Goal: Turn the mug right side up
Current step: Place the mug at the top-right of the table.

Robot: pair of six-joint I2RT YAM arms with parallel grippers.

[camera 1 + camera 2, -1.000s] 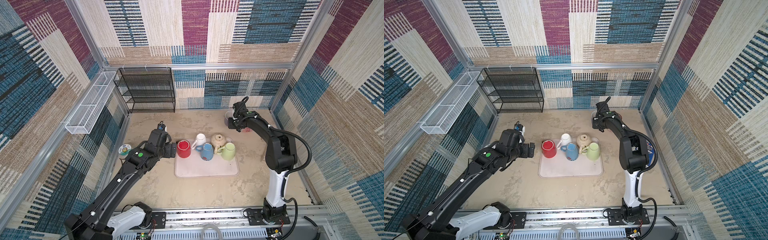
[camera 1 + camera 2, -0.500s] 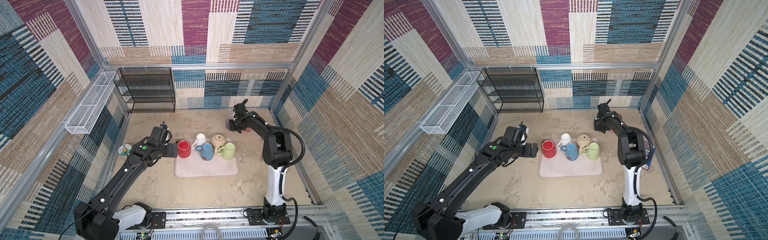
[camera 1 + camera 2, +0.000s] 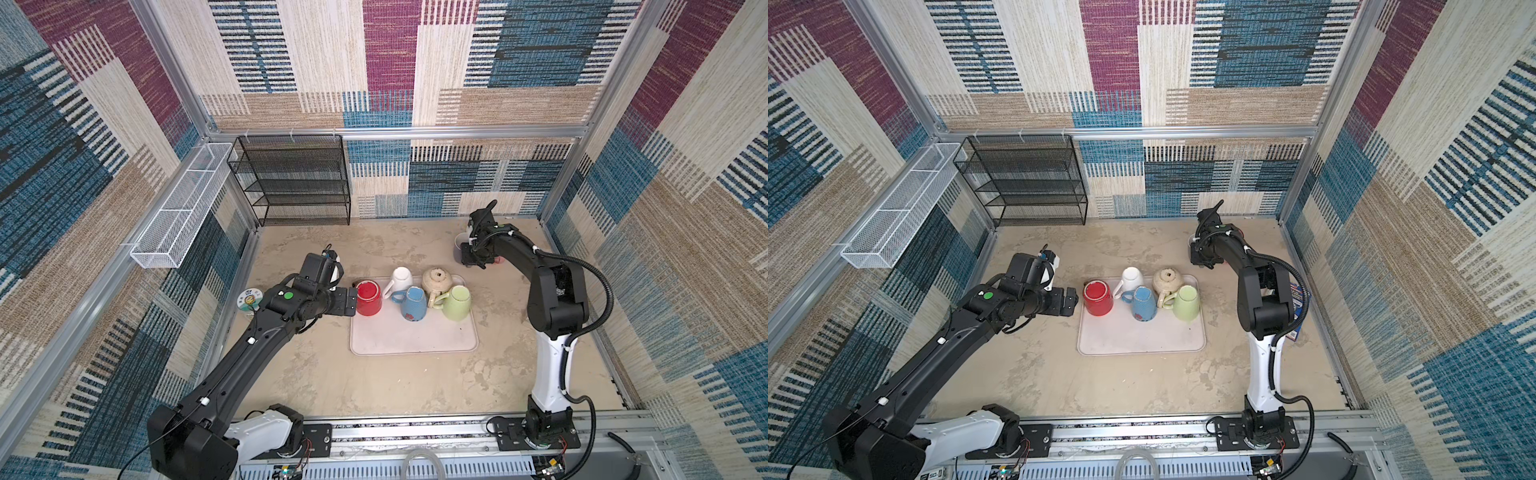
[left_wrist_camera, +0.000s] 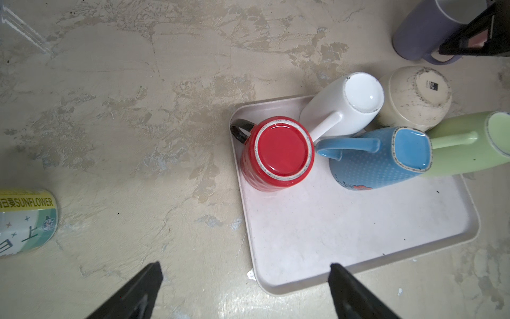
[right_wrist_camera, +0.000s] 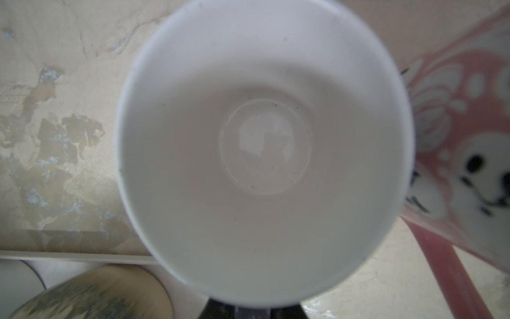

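The table (image 3: 374, 386) is walled on three sides, with a black wire rack (image 3: 295, 178) at the far left. The widest open room is the bare near half of the tray (image 3: 415, 336) and the table in front of it. Along the tray's far edge, five mugs crowd upside down: the red mug (image 4: 278, 154), white mug (image 4: 342, 107), blue mug (image 4: 380, 163), cream mug (image 4: 414, 99) and green mug (image 4: 469, 149).

The left claw (image 3: 353, 302) hovers just left of the red mug, spread fully wide and holding nothing. The right claw (image 3: 473, 259), far right off the tray, is closed on the handle of the lavender mug (image 4: 419, 33). That mug stands mouth up on the table, so it looks finished. The red mug, at the tray's far left corner, seems next.

The red mug sits tight against the white mug's handle, and the blue mug's handle points at it, so a wide closing grip could shove the neighbours. Its black handle hangs over the tray lip and could catch there. Flipping it toward the bare near side looks safest. When the right claw lets go, it could bump the pink mug (image 5: 463, 143) just beside it.
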